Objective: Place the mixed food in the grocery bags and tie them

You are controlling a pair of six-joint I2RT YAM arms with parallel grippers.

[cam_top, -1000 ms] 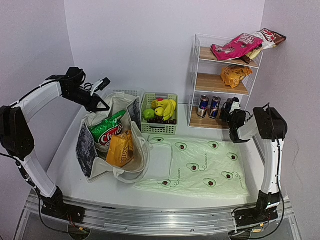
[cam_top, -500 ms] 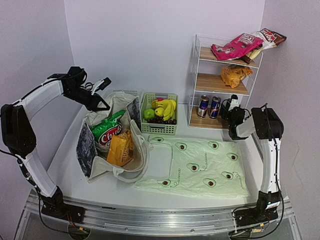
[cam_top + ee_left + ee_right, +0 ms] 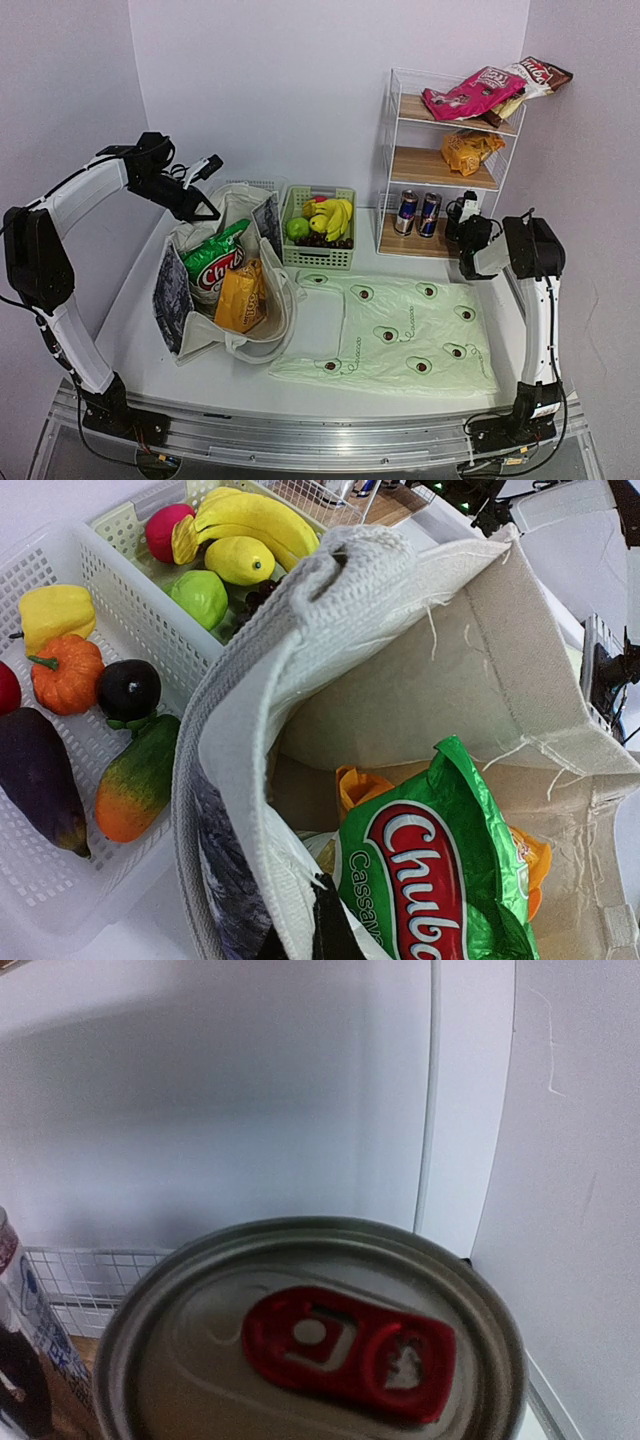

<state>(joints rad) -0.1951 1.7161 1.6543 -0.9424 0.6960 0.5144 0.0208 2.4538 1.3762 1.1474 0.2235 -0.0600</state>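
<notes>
nearest, right of the cream tote (image 3: 255, 345), the pale-green avocado bag (image 3: 410, 335) lies flat on the counter (image 3: 320, 300). the tote itself stands open with the green-white crisp packet (image 3: 215, 262) and the orange crisp packet (image 3: 240, 298) inside, the orange one on the nearer side. at the tote's far rim the left end effector (image 3: 205, 207) is fully closed, pinching the rim fabric and holding it up. just behind and right of the tote, a green basket (image 3: 318, 258) holds the bananas (image 3: 335, 215) and the grape bunch (image 3: 325, 240), with the bananas on top. further right of the tote, at the back, a wire rack (image 3: 390, 130) has two drink cans (image 3: 407, 212) standing on its lowest shelf. the right end effector (image 3: 465, 218) is at that shelf just beside them, around a third drink can (image 3: 310, 1350) whose silver top and red tab fill the wrist view. its fingers are hidden, but it is about half open and most likely grips the can.
</notes>
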